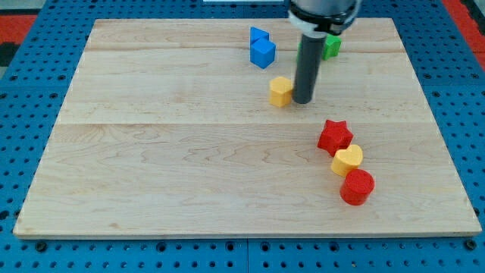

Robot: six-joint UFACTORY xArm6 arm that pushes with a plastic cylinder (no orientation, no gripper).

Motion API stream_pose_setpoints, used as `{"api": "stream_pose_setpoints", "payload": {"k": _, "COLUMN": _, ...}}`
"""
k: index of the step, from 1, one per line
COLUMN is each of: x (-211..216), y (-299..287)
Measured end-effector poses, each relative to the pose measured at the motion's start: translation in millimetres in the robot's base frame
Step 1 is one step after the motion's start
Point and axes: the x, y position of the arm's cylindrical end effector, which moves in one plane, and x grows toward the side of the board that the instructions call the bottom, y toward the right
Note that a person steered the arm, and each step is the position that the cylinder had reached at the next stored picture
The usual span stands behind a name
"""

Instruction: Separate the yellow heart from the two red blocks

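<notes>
Camera view, nearest first: a red cylinder block [357, 186] touches the yellow heart block [347, 159], which touches a red star block [334, 136] at its 11 o'clock, all on the pale wooden bench [151, 167]. Farther back, my tip [303, 101] stands just at 3 o'clock of a yellow hexagonal block [281, 91]. Beyond lie two blue blocks [262, 48] and a green block [331, 46]. No gripper is fitted.

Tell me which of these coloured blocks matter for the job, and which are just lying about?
Part of the job:
yellow heart, wedged between the two reds
red star
red cylinder
my tip, far from them

Just lying about:
yellow block, right beside my tip
two blue blocks
green block, partly hidden
</notes>
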Motion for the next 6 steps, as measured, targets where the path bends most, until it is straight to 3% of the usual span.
{"api": "stream_pose_setpoints", "payload": {"k": 2, "x": -4.0, "y": 10.1}}
{"api": "stream_pose_setpoints", "payload": {"k": 3, "x": -6.6, "y": 74.4}}
{"api": "stream_pose_setpoints", "payload": {"k": 4, "x": 18.8, "y": 140.1}}
{"api": "stream_pose_setpoints", "payload": {"k": 6, "x": 115.8, "y": 94.9}}
